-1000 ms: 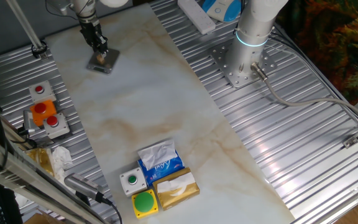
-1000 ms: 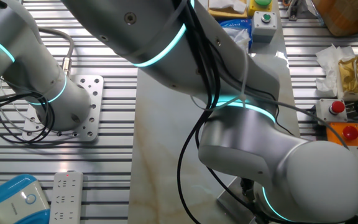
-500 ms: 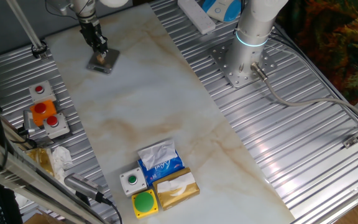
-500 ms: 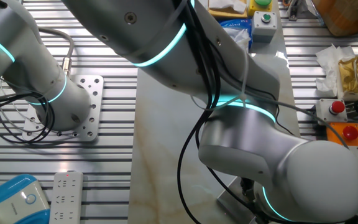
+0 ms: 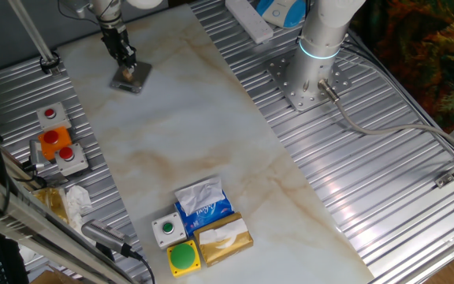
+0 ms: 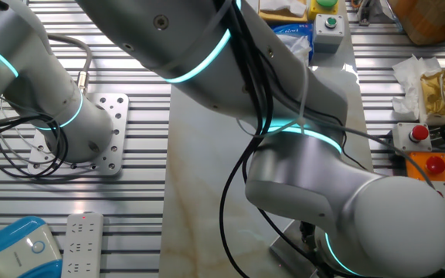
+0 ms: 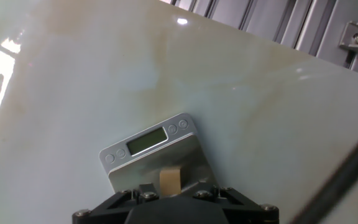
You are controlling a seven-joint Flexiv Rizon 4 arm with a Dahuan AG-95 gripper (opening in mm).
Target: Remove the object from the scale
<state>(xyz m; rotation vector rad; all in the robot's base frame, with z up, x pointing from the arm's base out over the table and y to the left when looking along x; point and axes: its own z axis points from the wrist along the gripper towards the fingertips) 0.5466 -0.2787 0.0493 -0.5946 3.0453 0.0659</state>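
Nothing has visibly moved since half a second ago: the claw (image 5: pixel 127 65) hangs low over the scale (image 5: pixel 130 78) at the far end of the marble table (image 5: pixel 187 134), arm and scale placed as before. From the hand view, the object (image 7: pixel 169 182), a small tan block, sits on the scale's (image 7: pixel 154 155) grey plate directly ahead of the claw's black housing, with the display strip and round buttons on the scale's edge beyond it. The fingertips themselves are out of sight, so whether the claw is open or closed on the block cannot be told.

Well away from the claw, at the table's near end, stand a blue tissue pack (image 5: pixel 202 207), a yellow-brown box (image 5: pixel 225 240), a grey button box (image 5: pixel 168 229) and a green button (image 5: pixel 183 257). A red-button station (image 5: pixel 57 145) lies off to one side. The tissue pack's white lettering is too small to read. In the other fixed view the arm's bulk (image 6: pixel 323 193) blocks most of the scale.
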